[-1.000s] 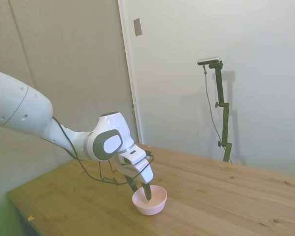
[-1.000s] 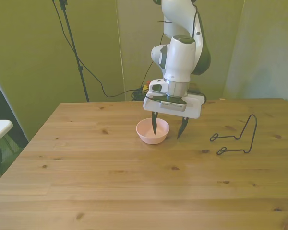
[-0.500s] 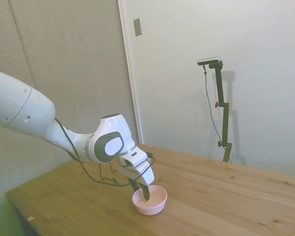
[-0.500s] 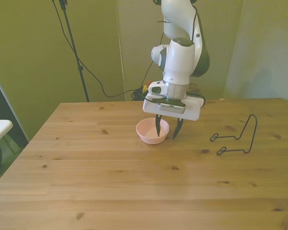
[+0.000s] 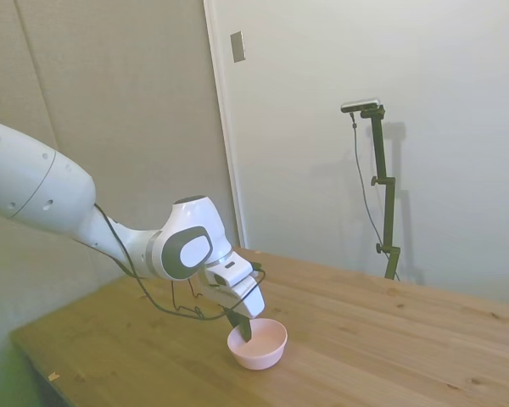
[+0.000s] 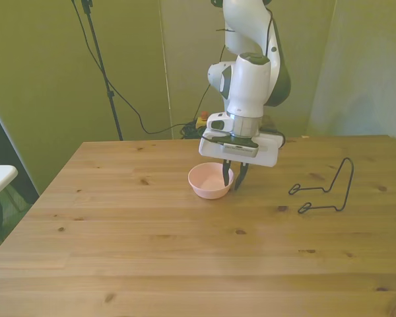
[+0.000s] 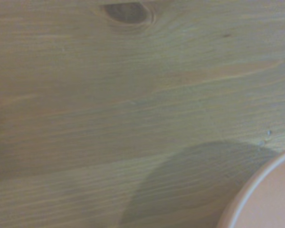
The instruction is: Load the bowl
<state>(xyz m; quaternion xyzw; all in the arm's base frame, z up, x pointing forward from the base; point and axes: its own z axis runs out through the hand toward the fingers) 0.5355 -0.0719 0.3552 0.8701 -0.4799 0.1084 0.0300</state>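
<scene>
— Sitting where? Sitting upright on the planked wooden counter [image 6: 152, 251], near its middle: the bowl [image 6: 208, 183], small, round, smooth, pale pink.

— And closing on it? Closing around the bowl's thin rim on the front view's right, one dark tapered finger inside, one outside: the gripper [image 6: 229, 178], fingers [image 5: 243, 327] drawn narrow.

— Lying elsewhere? Resting well apart toward the front view's right: a thin dark wire stand [image 6: 325, 191]. Showing blurred grain and a knot up close.
</scene>
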